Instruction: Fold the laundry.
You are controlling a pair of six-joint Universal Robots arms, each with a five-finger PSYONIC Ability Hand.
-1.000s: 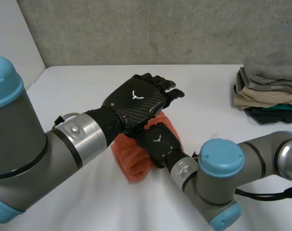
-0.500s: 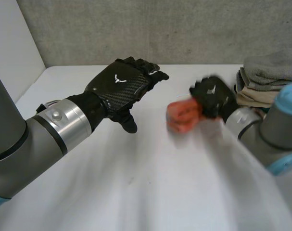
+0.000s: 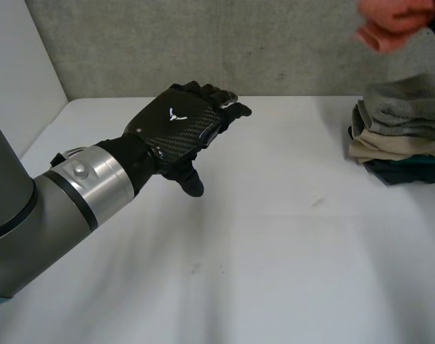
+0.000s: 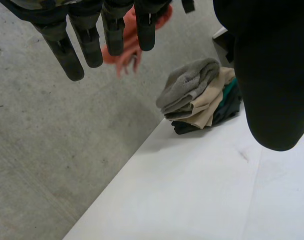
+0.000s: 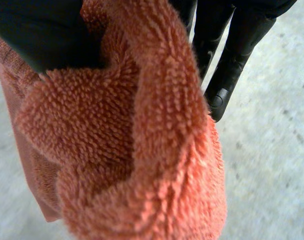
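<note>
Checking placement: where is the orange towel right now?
In the head view the orange towel is aloft at far right, above the folded stack, pinched in the right hand.

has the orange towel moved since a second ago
Yes. The orange towel, pinched in the right hand, has left the middle of the table and now hangs above the stack of folded laundry.

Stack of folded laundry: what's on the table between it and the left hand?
Nothing; head view shows bare white table between left hand and stack.
</note>
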